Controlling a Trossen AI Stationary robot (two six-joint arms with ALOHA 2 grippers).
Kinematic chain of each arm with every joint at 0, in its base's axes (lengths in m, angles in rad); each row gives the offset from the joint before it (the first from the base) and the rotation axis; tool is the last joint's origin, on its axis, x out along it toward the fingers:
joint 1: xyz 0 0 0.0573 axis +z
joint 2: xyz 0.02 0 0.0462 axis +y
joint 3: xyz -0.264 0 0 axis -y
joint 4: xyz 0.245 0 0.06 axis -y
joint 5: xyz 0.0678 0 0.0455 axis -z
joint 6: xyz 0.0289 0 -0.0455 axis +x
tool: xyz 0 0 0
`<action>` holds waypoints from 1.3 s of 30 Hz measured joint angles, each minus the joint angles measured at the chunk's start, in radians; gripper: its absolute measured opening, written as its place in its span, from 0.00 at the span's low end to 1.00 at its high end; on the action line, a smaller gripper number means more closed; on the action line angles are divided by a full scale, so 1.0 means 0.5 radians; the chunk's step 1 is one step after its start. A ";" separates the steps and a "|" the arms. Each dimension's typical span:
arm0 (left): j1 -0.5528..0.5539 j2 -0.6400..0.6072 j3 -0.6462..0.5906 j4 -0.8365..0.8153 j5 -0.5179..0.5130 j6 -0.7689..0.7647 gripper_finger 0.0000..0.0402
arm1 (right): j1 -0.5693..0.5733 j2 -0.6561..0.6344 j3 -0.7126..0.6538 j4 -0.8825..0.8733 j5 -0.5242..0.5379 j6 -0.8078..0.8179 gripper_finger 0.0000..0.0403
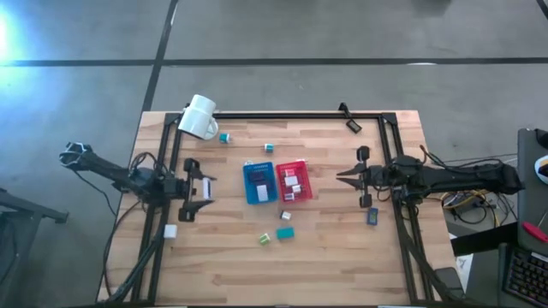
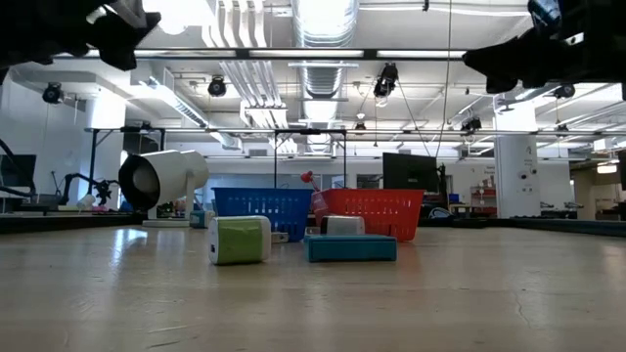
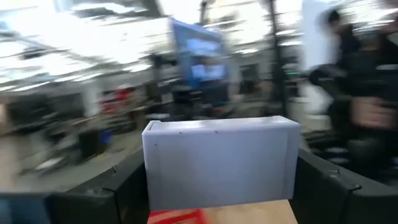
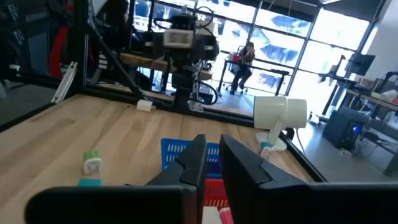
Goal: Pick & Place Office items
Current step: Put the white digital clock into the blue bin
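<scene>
While we look across the wooden table [image 1: 325,257] toward a bright workshop with ceiling ducts, our left gripper [image 1: 205,187], raised left of the blue tray [image 1: 258,182], clamps a white block [image 3: 221,163]. Our right gripper [image 1: 342,176] has fingers nearly together, empty. Green [image 2: 240,240] and teal [image 2: 350,247] blocks lie on the wood near the red tray [image 1: 295,180].

No text, label, brand, number or sign can be read in any of the views. The blocks, trays and mug show no lettering that can be made out, and the screens and fixtures in the room behind are too small or blurred to read.
</scene>
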 joint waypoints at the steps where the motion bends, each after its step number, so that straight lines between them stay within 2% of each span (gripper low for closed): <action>1: -0.001 -0.034 0.000 -0.031 0.084 -0.007 0.73 | -0.001 -0.046 0.000 -0.043 0.000 0.000 0.08; 3: -0.002 -0.095 0.000 -0.084 0.100 -0.022 0.73 | 0.000 -0.150 0.000 -0.123 0.000 -0.002 0.06; 6: 0.000 -0.147 0.000 -0.187 0.000 -0.031 0.73 | 0.000 -0.320 0.012 -0.287 0.000 -0.007 0.04; 10: 0.000 -0.177 -0.033 -0.247 -0.035 -0.030 0.73 | 0.000 -0.523 0.018 -0.535 0.000 -0.021 0.03; 16: 0.000 -0.181 -0.069 -0.273 -0.133 -0.056 0.73 | 0.000 -0.700 -0.051 -0.574 -0.002 -0.011 0.03; 33: 0.001 -0.181 -0.078 -0.269 -0.234 -0.137 0.73 | 0.001 -0.686 -0.088 -0.520 0.012 -0.069 0.03; 35: 0.001 -0.181 -0.076 -0.230 -0.309 -0.215 0.73 | 0.001 -0.686 -0.088 -0.508 0.015 -0.061 0.03; 39: 0.051 -0.133 -0.071 -0.146 -0.634 -0.382 0.73 | 0.001 -0.686 -0.088 -0.504 0.016 -0.064 0.03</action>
